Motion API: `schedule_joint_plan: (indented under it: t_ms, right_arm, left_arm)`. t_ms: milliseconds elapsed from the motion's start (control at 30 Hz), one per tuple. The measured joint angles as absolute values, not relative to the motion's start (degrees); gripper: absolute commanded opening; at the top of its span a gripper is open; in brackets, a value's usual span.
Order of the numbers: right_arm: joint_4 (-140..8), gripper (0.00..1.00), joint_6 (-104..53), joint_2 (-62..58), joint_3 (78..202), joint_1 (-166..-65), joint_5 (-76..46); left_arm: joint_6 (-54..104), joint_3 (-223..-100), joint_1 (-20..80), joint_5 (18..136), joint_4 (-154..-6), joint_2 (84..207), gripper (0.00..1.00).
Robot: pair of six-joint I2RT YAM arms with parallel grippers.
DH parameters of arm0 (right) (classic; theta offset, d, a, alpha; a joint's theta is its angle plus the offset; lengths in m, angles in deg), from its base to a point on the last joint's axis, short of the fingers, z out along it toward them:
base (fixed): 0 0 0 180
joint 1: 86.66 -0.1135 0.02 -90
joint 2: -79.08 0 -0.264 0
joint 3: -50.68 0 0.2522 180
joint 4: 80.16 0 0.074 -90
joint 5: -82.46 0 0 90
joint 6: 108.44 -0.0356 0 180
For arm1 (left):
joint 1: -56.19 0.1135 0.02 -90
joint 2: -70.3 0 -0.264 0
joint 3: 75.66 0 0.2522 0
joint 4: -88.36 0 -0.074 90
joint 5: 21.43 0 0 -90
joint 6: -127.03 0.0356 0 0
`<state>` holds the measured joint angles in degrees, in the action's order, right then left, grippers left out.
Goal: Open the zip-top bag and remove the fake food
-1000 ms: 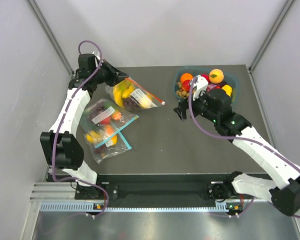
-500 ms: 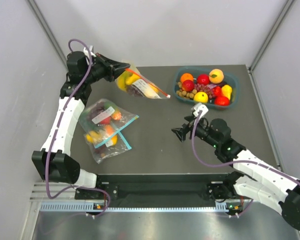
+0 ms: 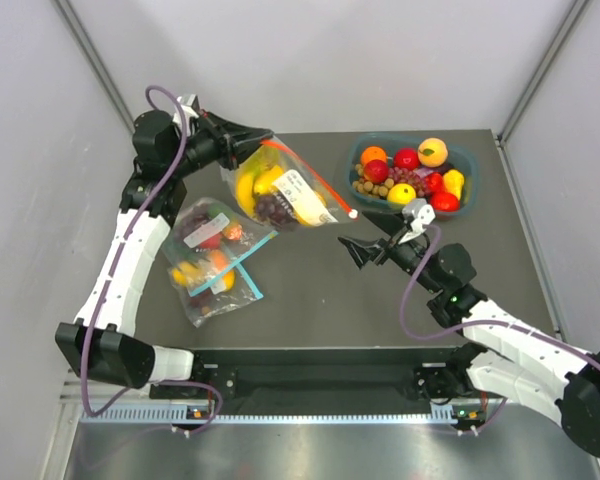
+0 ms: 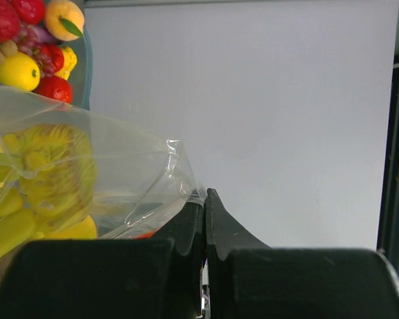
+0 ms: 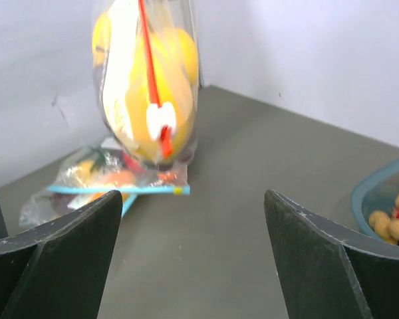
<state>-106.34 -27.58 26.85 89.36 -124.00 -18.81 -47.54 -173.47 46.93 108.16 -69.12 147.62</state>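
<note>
— Left gripper (image 3: 264, 136): what is held?
— A corner of the clear crinkly zip-top bag (image 3: 300, 190) with the red-orange strip is pinched tight; the bag is hung beneath it.
— And the right gripper (image 3: 357, 250)?
— Spread wide, empty, faced toward the bag. The zip is judged unopened: the plastic fake food (image 3: 268, 205), yellow bananas and purple grapes, is seen inside.

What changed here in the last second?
The left fingers, shut throughout, raised the clear plastic bag with the red zip strip so it now hangs above the table. The right fingers, open, pulled back from the teal fruit tray and turned toward the bag. The two blue-strip bags and the tray stayed put.
</note>
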Motion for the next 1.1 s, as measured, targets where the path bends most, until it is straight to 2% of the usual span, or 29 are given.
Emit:
schedule_joint_plan:
  t_ms: [333,433,467,533,567,667,700,733,767,833,867,967,1100]
  right_arm:
    - [-115.55,0.76,-32.89,24.58,89.21,-124.0,-22.26]
    - [-117.34,0.61,-33.92,23.57,89.23,-124.0,-22.76]
    - [-117.71,0.49,-34.1,23.33,89.25,-124.0,-22.87]
    - [-118.06,0.36,-34.27,22.9,89.32,-124.0,-23.05]
    - [-118.02,0.21,-34.38,22.61,89.54,-124.0,-23.24]
    - [-117.38,0.0,-34.36,22.07,90.52,-124.02,-24.03]
    - [-116.86,0.0,-34.32,22.07,90.89,-124.02,-24.34]
    - [-115.96,0.0,-34.08,22.15,91.2,-124.0,-24.64]
    - [-114.87,0.0,-33.81,22.31,91.53,-124.0,-24.8]
    - [-109.6,0.0,-32.41,23.44,92.95,-124.0,-25.21]
    - [-106.56,0.0,-31.61,24.12,93.91,-124.02,-25.23]
    - [-95.55,0.0,-28.5,25.98,97.54,-124.02,-25.26]
    - [-83.48,0.0,-24.94,28.95,99.46,-123.96,-25.56]
  left_arm:
    - [-50.36,-169.06,41.64,106.61,-70.87,143.38,0.0]
    - [-50.95,-167.74,39.76,105.91,-71.33,143.05,0.0]
    - [-51.2,-167.35,39.24,105.65,-71.5,143.03,0.0]
    - [-51.54,-166.48,38.39,105.14,-71.92,142.87,0.0]
    - [-51.68,-166.1,38.15,105.08,-72.03,142.77,0.0]
    - [-52.35,-164.4,37.86,104.68,-73.19,142.11,0.01]
    - [-52.46,-163.98,37.86,104.71,-73.51,141.93,0.09]
    - [-52.44,-163.66,37.86,104.66,-73.91,141.78,0.22]
    - [-52.2,-163.31,37.88,104.71,-74.54,141.74,0.57]
    - [-50.78,-163.04,38.1,105.27,-75.48,141.65,0.89]
    - [-49.91,-163.02,38.28,105.62,-75.59,141.54,0.99]
    - [-43.26,-163.59,40.25,106.72,-73.03,141.28,0.99]
    - [-25.93,-169.27,42.78,102.96,-60.4,141.45,0.99]
